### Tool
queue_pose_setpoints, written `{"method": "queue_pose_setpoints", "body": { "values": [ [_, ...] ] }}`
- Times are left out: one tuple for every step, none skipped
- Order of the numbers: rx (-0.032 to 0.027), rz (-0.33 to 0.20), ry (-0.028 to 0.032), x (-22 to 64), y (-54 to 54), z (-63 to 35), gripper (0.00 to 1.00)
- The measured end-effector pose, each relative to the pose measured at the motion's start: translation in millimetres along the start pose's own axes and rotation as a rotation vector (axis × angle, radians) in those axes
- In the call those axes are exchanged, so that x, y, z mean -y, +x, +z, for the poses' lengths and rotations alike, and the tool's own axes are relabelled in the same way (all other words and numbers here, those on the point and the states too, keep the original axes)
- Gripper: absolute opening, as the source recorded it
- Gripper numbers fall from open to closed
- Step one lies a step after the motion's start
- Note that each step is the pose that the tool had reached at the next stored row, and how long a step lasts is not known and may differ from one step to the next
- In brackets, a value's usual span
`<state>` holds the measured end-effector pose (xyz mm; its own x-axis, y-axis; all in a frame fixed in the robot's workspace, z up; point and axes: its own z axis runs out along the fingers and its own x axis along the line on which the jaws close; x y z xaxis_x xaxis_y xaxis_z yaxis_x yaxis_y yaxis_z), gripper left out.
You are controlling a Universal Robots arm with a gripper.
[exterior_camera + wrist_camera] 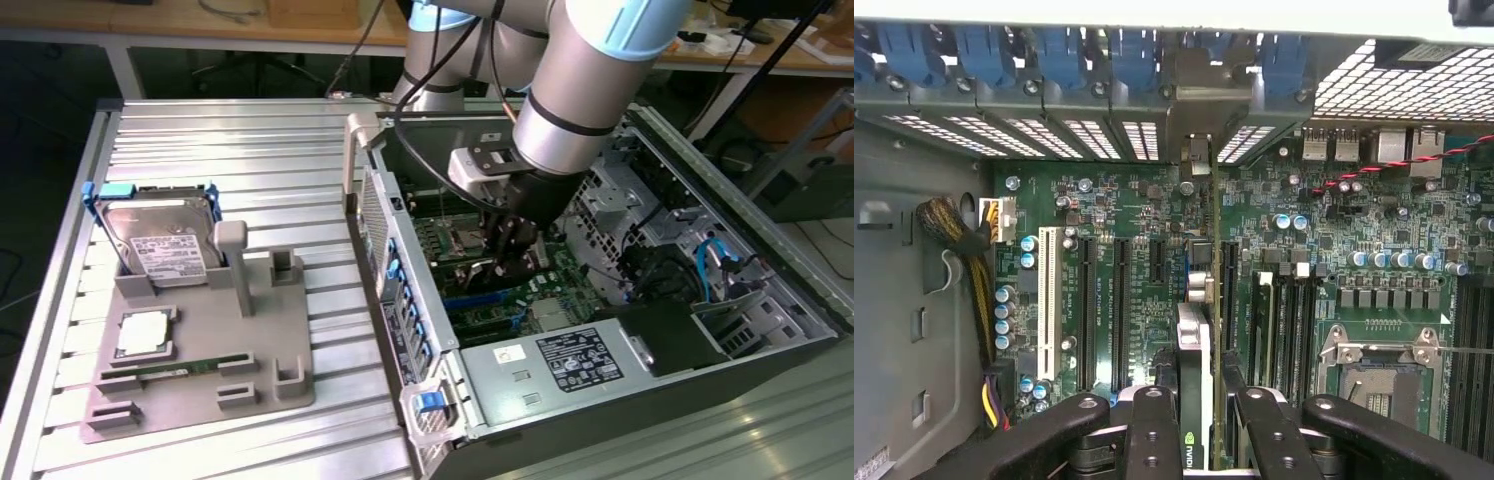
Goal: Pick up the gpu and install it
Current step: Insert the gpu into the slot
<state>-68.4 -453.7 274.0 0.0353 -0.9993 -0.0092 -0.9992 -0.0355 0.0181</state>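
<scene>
On the ribbed metal table [200, 130], we are looking at the open computer case [407, 280], with the arm [587, 70] reaching down into it over the green motherboard [1124, 200]. The gpu [1196, 350] is standing on edge between the claw's [1202, 400] two black fingers [1154, 430], which are clamping it from both sides. Its far end is reaching toward the case's vented rear wall [1054, 135], above the black expansion slots [1086, 310]; we cannot tell whether it is touching them.
</scene>
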Motion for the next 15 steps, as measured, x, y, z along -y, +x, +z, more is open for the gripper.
{"method": "queue_pose_setpoints", "body": {
  "values": [
    [0.0000,0.000,0.0000,0.0,0.0,0.0,0.27],
    [-0.0001,0.000,-0.0001,0.0,0.0,0.1,0.27],
    [0.0002,0.000,0.0003,-0.1,-0.1,0.7,0.27],
    [0.0002,0.000,0.0007,-0.4,0.0,1.8,0.27],
    [0.0000,0.001,0.0008,-0.6,0.0,3.0,0.27],
    [0.0000,0.000,0.0008,-0.5,0.0,4.5,0.27],
    [0.0001,0.001,0.0010,-0.6,0.0,6.0,0.27],
    [0.0001,0.001,0.0010,-0.8,0.0,7.0,0.27],
    [0.0001,0.001,0.0010,-0.9,0.1,7.6,0.27],
    [-0.0001,0.002,0.0009,-1.1,0.1,7.9,0.27],
    [0.0000,0.003,0.0009,-1.4,0.0,8.6,0.27],
    [-0.0001,0.003,0.0009,-1.6,0.1,8.9,0.27],
    [0.0001,0.004,0.0010,-1.9,0.4,9.4,0.27],
    [0.0001,0.005,0.0010,-2.1,0.8,9.5,0.27],
    [0.0001,0.006,0.0010,-2.3,0.9,9.5,0.27]
  ]
}}
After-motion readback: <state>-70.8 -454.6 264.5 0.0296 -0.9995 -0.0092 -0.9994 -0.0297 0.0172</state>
